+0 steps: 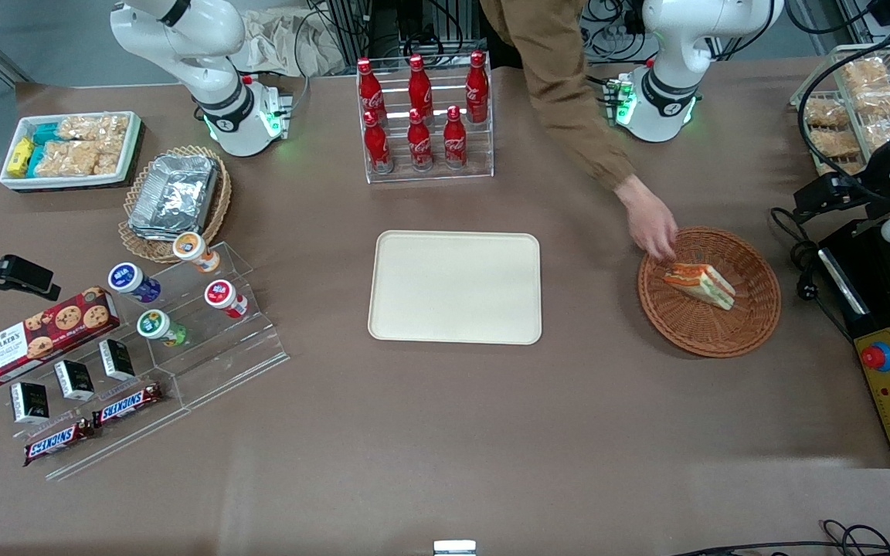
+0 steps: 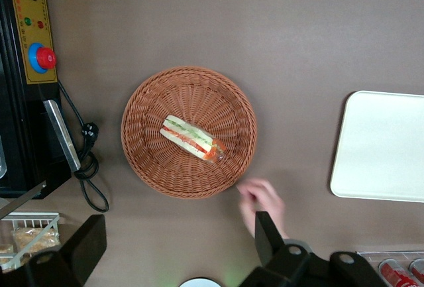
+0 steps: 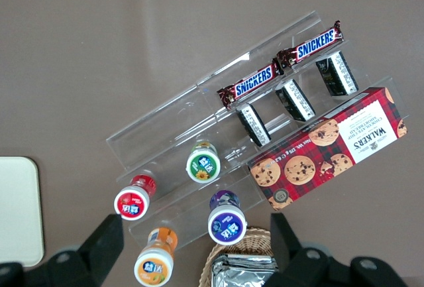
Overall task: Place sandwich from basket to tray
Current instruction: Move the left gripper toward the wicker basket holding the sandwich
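Sandwich (image 1: 699, 285) lies in the basket (image 1: 754, 309) – a person's hand (image 1: 650, 228) at its rim. Tray (image 1: 455, 286) sits well apart. Gripper (image 2: 175, 250) hangs high above the basket w/ jaws apart – holding nothing.

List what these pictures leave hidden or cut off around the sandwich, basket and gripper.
- Gripper: the front view shows it at the right edge; the left wrist view shows only its open fingers, high above the basket.
- Sandwich: its underside is hidden against the basket in both views.
- Person's hand: it covers part of the basket rim in the front view, so whether it touches the sandwich is unclear.
- Tray: cut off by the wrist picture's edge.
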Controlling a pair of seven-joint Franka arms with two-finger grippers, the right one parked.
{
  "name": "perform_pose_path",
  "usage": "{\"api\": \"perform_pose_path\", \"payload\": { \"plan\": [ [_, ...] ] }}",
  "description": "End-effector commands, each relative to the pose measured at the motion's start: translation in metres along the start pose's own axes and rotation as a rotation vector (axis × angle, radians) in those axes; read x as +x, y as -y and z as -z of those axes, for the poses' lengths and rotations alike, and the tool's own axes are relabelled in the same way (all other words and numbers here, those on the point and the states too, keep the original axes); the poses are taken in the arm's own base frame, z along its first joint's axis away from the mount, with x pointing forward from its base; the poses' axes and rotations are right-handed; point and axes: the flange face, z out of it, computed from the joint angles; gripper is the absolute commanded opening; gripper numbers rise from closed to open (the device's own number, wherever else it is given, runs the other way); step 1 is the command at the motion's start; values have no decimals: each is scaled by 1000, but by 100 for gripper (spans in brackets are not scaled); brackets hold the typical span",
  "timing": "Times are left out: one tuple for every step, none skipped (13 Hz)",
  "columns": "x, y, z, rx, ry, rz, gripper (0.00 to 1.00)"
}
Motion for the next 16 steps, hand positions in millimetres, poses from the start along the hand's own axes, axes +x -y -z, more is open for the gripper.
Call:
{"api": "perform_pose_path", "payload": {
  "plan": [
    [4,2,6,-3,1,2,100],
    [5,2,5,-3,3,3,100],
    [5,3,5,2,1,17,100],
    [5,3,4,7,4,71,100],
    [6,3,0,8,12,196,100],
    [6,3,-3,9,16,360,100],
    [6,3,-11,15,29,491,100],
    [6,4,-25,26,48,579,100],
    [4,6,-37,47,57,628,100],
    [1,6,-52,65,40,649,100],
    [-6,6,-78,71,39,694,100],
    [-13,6,-99,55,1,763,100],
    [-20,6,-126,46,-15,821,100],
    [-25,5,-155,42,-21,862,100],
    [-28,5,-187,29,-41,928,100],
    [-29,4,-213,9,-68,993,100]
  ]
}}
